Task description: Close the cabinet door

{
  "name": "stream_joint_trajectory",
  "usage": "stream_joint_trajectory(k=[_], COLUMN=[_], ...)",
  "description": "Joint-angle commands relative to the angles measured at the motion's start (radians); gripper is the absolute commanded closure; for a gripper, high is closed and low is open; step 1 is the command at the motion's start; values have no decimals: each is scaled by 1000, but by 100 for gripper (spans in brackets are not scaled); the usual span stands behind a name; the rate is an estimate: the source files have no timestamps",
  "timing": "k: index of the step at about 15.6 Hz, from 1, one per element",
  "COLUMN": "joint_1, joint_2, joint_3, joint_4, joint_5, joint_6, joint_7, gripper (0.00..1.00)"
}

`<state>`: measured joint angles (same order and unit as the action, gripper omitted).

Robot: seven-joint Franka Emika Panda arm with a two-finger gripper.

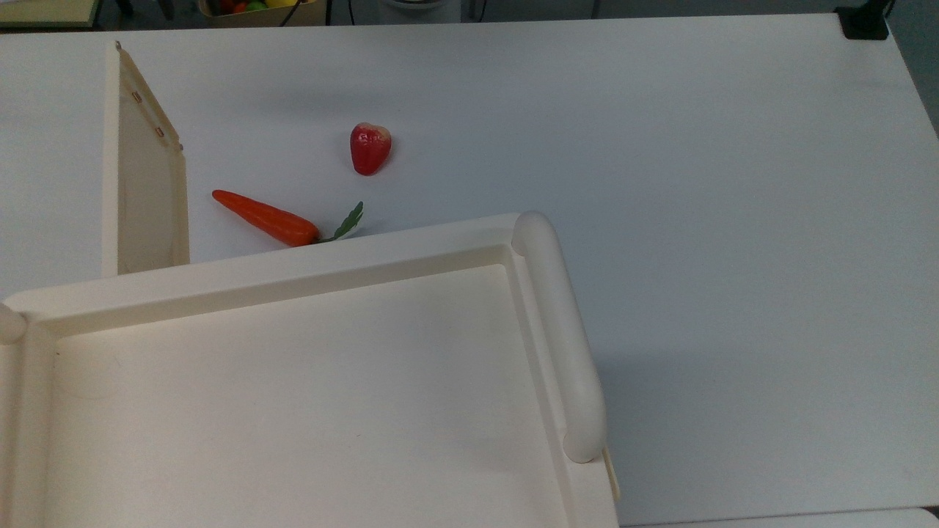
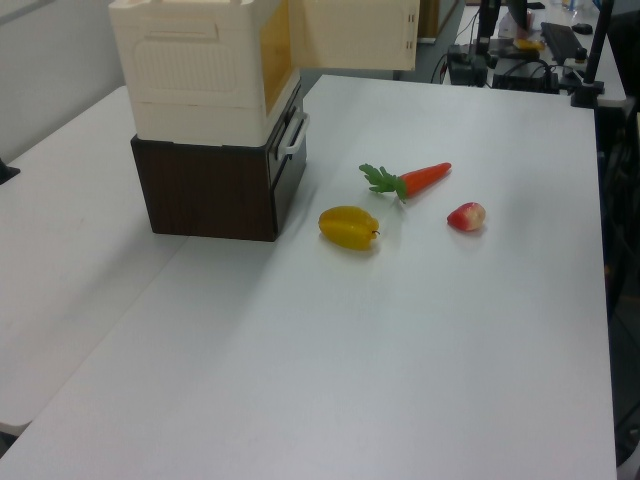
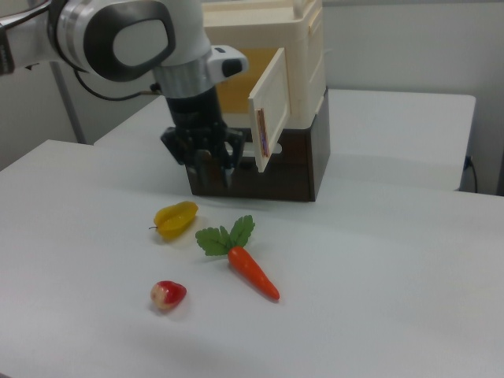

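Cabinet [image 1: 293, 396] fills the near left of the top view, its recessed top bare, the rounded bar [image 1: 559, 334] running along the top view's right edge of it. The cabinet door [image 1: 143, 165] stands swung wide open, projecting toward the far side at the top view's left, small metal fittings along its free edge. A carrot [image 1: 265, 218] lies just beside the cabinet's front edge, leaves toward the cabinet; a red fruit [image 1: 369, 147] sits a little farther out, apart from both. Left view: cabinet [image 2: 200, 65] sits stacked on a dark brown base [image 2: 215, 190]; the door [image 2: 355, 35] hangs open out over the white table [image 2: 400, 380], clear above the carrot [image 2: 420, 178]. A yellow fruit [image 2: 349, 227] lies near the base's front corner, the red fruit [image 2: 466, 216] off to the left view's right. Right view: the gripper [image 3: 209, 169] hangs in front of the base, at the right view's left of the open door [image 3: 269, 108], pointing down, near the door but not touching it. Jaws look slightly apart with nothing between them. The yellow fruit [image 3: 176, 218] lies lower and farther off than the gripper. Judgement: the door is not yet contacted, so the task is barely under way. The gripper sits on the door's outer side, so a push from here could close it. Risks: a push near the hinge could slip off the door or shift the cabinet on its base.
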<state>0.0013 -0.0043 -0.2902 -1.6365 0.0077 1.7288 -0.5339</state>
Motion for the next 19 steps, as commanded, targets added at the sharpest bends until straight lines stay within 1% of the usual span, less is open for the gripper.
stream_joint_trajectory(k=[1,6,8,10,11,13,16,17,19], joint_1=[14,14,14,13,11,11,14,16,37], joint_2=[27,121,156,187,196,208,218,216,213], joint_3=[-33,-35,-35,-36,-40,-52,-52,-50,-49], joint_4=[1,1,0,0,0,0,1,1,1], joint_5=[6,6,18,41,50,66,173,192,199], joint_6=[147,429,539,615,636,663,689,687,686], joint_7=[-155,-256,-274,-299,-317,-354,-418,-442,-456], gripper=[84,84,84,84,84,100,100,100,100])
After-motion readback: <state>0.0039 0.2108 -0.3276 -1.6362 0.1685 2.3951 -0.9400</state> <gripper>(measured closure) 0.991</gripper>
